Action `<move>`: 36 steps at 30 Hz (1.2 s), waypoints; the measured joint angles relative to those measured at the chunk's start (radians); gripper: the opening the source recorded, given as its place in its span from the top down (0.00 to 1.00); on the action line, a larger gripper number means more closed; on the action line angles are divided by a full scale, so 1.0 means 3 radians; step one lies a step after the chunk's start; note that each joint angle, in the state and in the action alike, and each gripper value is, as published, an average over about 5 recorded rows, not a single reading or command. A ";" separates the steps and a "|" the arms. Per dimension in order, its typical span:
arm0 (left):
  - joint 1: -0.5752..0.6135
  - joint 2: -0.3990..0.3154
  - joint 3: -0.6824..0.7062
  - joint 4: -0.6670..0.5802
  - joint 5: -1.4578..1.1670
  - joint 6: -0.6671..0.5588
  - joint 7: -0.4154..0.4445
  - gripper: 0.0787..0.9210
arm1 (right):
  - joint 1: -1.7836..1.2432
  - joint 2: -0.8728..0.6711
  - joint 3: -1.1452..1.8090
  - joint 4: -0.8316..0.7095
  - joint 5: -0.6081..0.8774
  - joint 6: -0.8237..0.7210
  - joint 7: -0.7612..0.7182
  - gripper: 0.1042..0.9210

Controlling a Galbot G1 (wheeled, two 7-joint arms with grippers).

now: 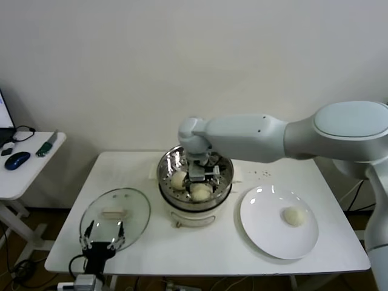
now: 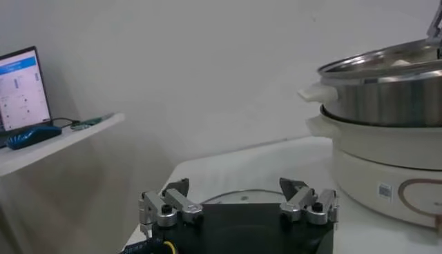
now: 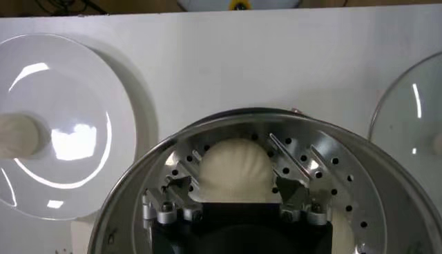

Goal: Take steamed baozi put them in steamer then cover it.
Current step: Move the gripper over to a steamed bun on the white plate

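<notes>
1. Left gripper [image 1: 103, 233] parked low at the table's near-left edge, fingers spread, holding nothing; the wrist view shows the same. Idle, leave it.
2. Cover [image 1: 115, 218], glass with a cream handle, lies flat on the table [image 1: 200, 254] just beyond the left gripper, well clear of the steamer. Not needed yet.
3. White plate [image 1: 267, 233] on the right side of the table holds one baozi on the plate [image 1: 294, 216]. Judgement: that one goes in next, so the task is roughly past halfway.
4. Steamer [image 1: 195, 176] sits mid-table on its cream pot base. Right gripper [image 1: 202, 182] is down inside the basket, reaching in from the right.
5. Right wrist view: right gripper fingers [image 3: 181, 185] are spread on either side of the front baozi [image 3: 231, 164], which rests on the perforated floor. They look apart from the dough, though contact at the tips is hard to rule out.
6. Another baozi [image 1: 178, 179] sits in the basket just left of it.
7. Step in hand: release and retreat. Do it well by lifting straight up with the fingers kept wide, so the tips don't drag the soft bun, nudge its neighbour or clip the rim.
8. Risk: dough sticking to a fingertip.
</notes>
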State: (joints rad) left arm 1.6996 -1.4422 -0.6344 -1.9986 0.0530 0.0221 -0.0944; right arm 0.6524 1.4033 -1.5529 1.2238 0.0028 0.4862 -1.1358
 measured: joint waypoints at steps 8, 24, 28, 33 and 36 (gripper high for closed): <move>0.0015 0.0001 -0.0008 -0.0009 0.0000 0.0003 -0.0004 0.12 | 0.0129 -0.0076 0.0014 -0.0087 0.0101 -0.0005 0.0088 0.12; -0.0015 0.0054 0.0035 -0.0056 0.0020 0.0029 0.0008 0.12 | 0.0610 -0.1019 -0.0380 0.0059 0.1238 -0.1368 0.0436 0.12; -0.0033 0.0065 0.0055 -0.0074 0.0047 0.0043 0.0010 0.12 | 0.0589 -0.1412 -0.0386 0.0192 0.1360 -0.1716 0.0487 0.12; -0.0034 0.0055 0.0065 -0.0103 0.0080 0.0061 0.0010 0.12 | 0.0396 -0.1920 -0.0285 0.0339 0.1348 -0.2078 0.0539 0.12; -0.0022 0.0040 0.0065 -0.0109 0.0099 0.0062 0.0009 0.12 | 0.0197 -0.2187 -0.0160 0.0384 0.1285 -0.2229 0.0539 0.12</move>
State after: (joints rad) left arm 1.6929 -1.4302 -0.6150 -2.0312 0.0827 0.0408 -0.0918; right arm 0.7114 0.7473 -1.6011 1.3389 0.3882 -0.1825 -0.9742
